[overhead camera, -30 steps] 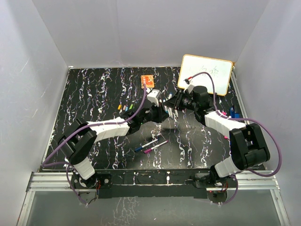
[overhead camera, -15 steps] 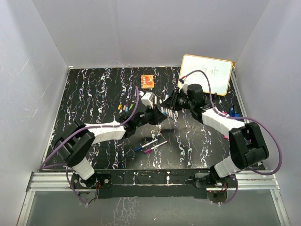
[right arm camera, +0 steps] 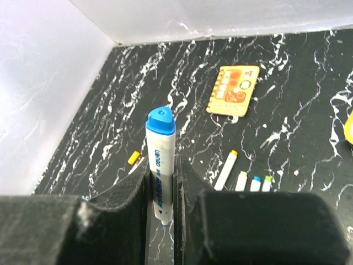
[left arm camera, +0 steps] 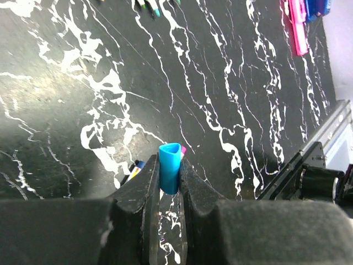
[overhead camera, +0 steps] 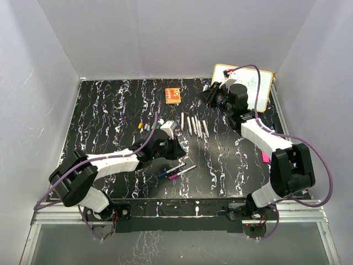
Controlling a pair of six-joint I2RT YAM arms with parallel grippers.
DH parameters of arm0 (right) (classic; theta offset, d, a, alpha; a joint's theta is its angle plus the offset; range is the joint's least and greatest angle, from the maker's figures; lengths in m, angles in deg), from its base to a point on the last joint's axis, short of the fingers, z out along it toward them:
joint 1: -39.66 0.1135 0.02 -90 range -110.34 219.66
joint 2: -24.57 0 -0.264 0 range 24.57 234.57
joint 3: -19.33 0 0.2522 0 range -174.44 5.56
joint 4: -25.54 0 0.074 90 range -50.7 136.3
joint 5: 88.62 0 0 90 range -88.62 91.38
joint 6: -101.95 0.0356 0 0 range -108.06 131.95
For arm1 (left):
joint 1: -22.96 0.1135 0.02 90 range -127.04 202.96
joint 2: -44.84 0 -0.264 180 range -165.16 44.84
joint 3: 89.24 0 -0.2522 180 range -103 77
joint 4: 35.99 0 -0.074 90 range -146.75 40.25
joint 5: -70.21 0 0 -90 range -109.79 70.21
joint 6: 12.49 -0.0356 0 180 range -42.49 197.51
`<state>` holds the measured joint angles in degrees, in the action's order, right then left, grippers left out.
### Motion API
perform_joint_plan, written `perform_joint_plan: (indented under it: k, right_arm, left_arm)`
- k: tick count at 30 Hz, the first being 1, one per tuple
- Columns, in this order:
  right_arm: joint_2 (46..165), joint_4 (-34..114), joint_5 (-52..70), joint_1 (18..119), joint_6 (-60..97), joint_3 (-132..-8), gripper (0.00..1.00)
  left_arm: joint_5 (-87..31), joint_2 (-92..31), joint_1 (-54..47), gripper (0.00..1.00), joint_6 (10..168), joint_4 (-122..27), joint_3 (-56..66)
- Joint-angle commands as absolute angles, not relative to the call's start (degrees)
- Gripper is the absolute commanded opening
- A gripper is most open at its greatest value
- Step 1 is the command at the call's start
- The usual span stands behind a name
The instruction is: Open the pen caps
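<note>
Left pincer [overhead camera: 177, 149] and right pincer [overhead camera: 208, 96] met over the middle of the worktop [overhead camera: 110, 110] a second ago. From above they now stand well apart, the left drawn back toward the near side and the right swung out beside the whiteboard [overhead camera: 251, 83]. I judge that one more pen has just been uncapped. Six bare white pens [overhead camera: 194, 125] lie in a row, at least two capped pens [overhead camera: 177, 170] lie nearer the bases, and a cluster of loose caps [overhead camera: 148, 126] sits left of the row, too small to count.

Left wrist view: the pincer is clenched on a single blue cap [left arm camera: 169, 167], held above the worktop.

Right wrist view: that pincer grips one blue-ended pen [right arm camera: 160, 160] upright. Beyond it lie four of the bare pens, one yellow cap [right arm camera: 134, 157] and one orange block [right arm camera: 233, 91].
</note>
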<state>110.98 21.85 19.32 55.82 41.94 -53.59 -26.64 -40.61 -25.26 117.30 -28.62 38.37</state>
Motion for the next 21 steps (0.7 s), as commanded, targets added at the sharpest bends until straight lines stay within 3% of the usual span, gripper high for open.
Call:
perform_joint_plan:
  k: [1,10,21]
  right_arm:
    - [110.0,26.9,17.5,56.0,38.2,-57.3,0.00]
    - [110.0,48.0,14.1,55.9,30.3,-60.6,0.00]
    - [110.9,52.9,13.8,56.0,28.0,-58.8,0.00]
  left_arm:
    - [-21.0,-37.4,-23.3,0.00,113.2,-39.3,31.4]
    - [-12.9,-48.1,-15.4,0.00,99.1,-61.1,12.5]
    - [-5.2,-59.7,-15.2,0.00,92.2,-67.7,0.5]
